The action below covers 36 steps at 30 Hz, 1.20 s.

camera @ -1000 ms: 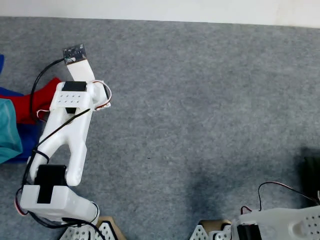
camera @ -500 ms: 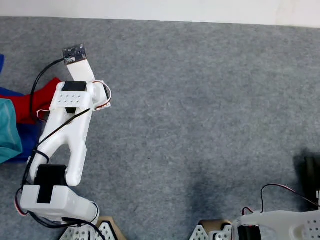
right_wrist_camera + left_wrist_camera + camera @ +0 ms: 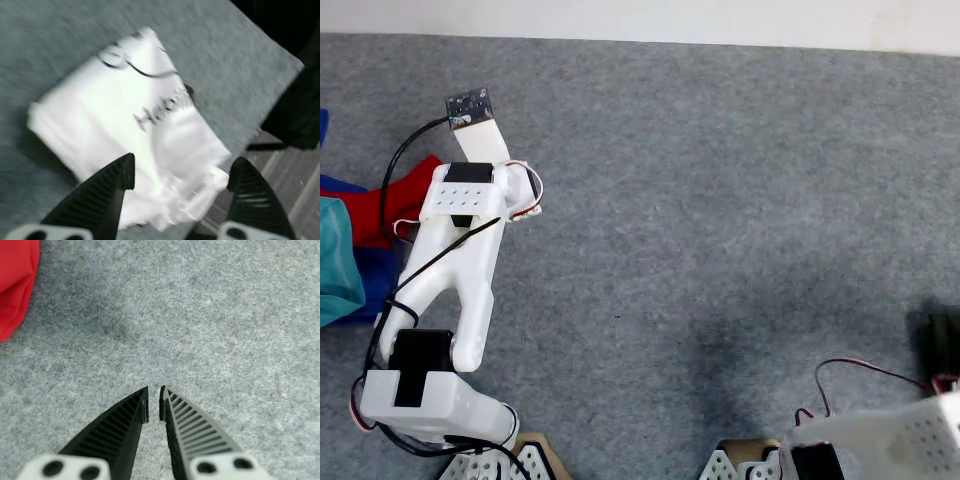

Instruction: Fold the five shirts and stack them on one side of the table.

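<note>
Item: my right hand (image 3: 185, 162), spread wide and empty, over the white shirt (image 3: 125, 130) at the counter (image 3: 50, 30) edge, having just let it go. My left hand (image 3: 154, 390), nearly closed and empty, beside the red shirt (image 3: 15, 285).

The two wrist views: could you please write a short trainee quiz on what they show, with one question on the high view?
1. True or false: the left gripper holds the red shirt.
2. What lies under the open right gripper? A: a white folded shirt. B: a pair of socks. C: bare table.
3. In the high view, which two other colours of cloth lie with the red shirt?

Key: 1 false, it is shut on nothing over the table. 2 A. 3 teal cloth and blue cloth.
</note>
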{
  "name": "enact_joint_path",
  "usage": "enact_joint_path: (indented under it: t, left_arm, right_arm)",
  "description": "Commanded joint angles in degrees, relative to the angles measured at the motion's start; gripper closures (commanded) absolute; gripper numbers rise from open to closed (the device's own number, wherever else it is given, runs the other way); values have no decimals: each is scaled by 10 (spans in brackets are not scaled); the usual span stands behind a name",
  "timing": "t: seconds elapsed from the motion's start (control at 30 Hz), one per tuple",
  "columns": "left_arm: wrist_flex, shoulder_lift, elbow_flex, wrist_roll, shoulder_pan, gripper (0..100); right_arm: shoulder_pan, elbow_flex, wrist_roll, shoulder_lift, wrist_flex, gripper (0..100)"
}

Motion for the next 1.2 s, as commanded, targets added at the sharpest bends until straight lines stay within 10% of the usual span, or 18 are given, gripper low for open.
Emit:
enact_joint_path:
  t: [0.0, 0.2, 0.63, 0.97, 1.17]
  left_arm:
    - [-6, -5, -2, 2, 6, 934]
    - [60, -21, -64, 2, -84, 934]
    - [134, -29, -204, -40, -454, 933]
    - [46, -24, -199, -66, -679, 933]
    - [-48, 20, -138, -99, -662, 814]
  right_arm:
    - [-88, -41, -66, -33, 12, 801]
    - [-222, -38, -165, -32, 14, 995]
    - [-556, 141, -188, -34, 13, 986]
    - [-904, 158, -156, -36, 5, 985]
    - [-969, 165, -156, -31, -22, 985]
